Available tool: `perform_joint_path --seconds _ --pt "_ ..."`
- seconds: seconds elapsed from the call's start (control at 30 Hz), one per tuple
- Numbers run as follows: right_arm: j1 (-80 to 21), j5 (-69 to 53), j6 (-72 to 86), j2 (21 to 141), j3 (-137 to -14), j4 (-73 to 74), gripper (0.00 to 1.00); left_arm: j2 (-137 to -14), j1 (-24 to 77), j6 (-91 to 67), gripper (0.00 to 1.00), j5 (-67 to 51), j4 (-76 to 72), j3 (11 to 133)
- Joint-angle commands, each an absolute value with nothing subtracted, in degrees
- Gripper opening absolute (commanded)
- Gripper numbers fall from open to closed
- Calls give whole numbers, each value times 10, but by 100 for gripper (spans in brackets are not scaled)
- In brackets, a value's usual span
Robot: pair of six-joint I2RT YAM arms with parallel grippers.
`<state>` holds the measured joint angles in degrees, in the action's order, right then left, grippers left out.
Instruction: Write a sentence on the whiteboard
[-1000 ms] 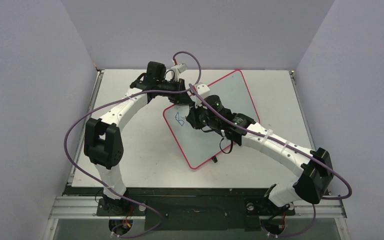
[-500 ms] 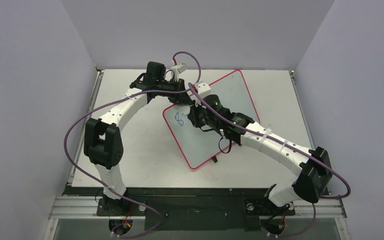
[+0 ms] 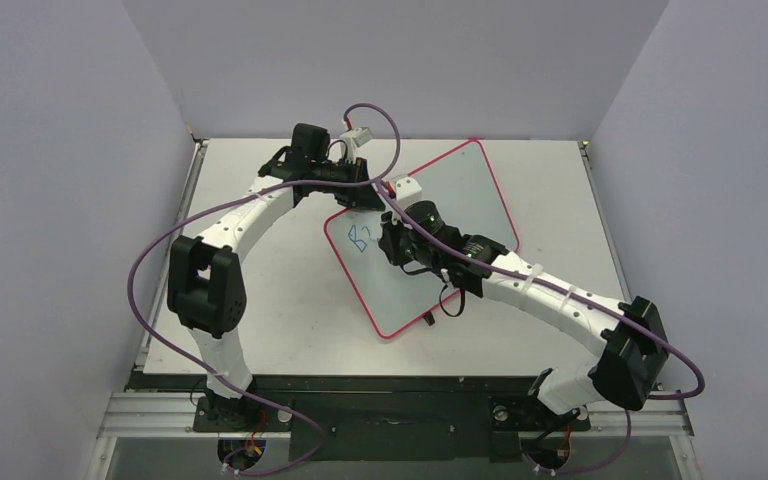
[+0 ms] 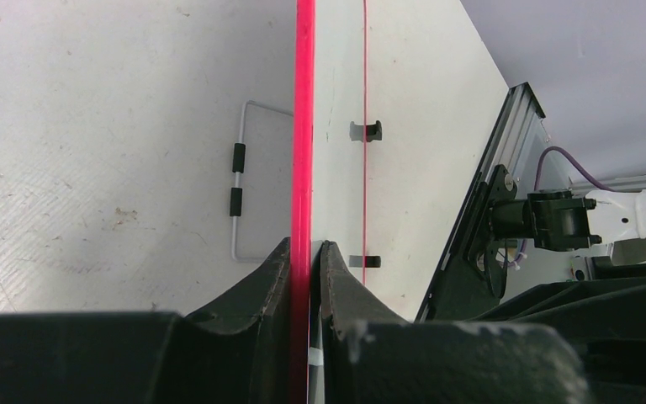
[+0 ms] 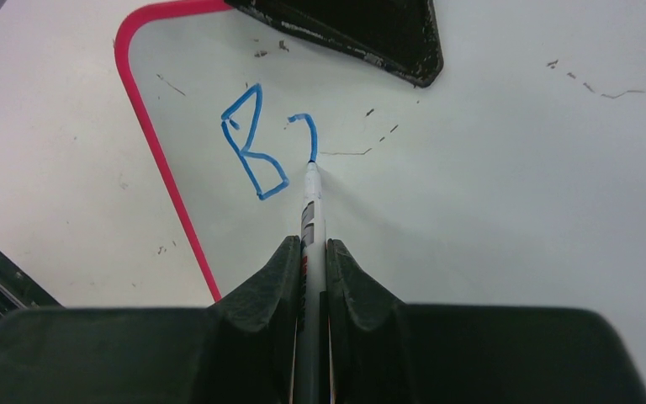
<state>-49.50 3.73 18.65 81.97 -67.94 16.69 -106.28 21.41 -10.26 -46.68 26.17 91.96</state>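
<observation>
A second blue mark has been added to the sentence within the last second. Where only a capital "B" was seen on the whiteboard, a short hooked stroke, probably the start of an "r", is now drawn just to its right. The right gripper has been shifted slightly along the line with it. From this it is judged that writing is under way but barely begun, with nearly all of the words left to be written.

The whiteboard is laid at an angle near the middle of the tabletop, with the letters close to its left corner. Its face is smooth, glossy white, flecked with faint dark scuffs, and is bordered by a thin red-pink rim with rounded corners. Small black clips are seen along one edge, and a thin wire bracket with two black sleeves is seen beside the rim.

The marker, a slim white barrel with a blue tip, is clamped between the matt black fingers of the right gripper. Its tip is pressed to the board at the foot of the new stroke. The left gripper is closed narrowly on the board's red rim, by which the board appears to be steadied.
</observation>
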Motion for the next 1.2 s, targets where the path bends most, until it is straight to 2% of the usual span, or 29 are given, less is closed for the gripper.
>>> perform_joint_path --seconds 0.0,0.73,1.17 --pt "-504 57 192 808 -657 175 0 -1020 212 -55 0 -440 212 927" --pt "-501 93 198 829 -701 181 0 -1015 216 -51 0 -438 214 924" --pt "-487 68 199 842 -730 181 0 -1013 218 -50 0 -437 214 922"
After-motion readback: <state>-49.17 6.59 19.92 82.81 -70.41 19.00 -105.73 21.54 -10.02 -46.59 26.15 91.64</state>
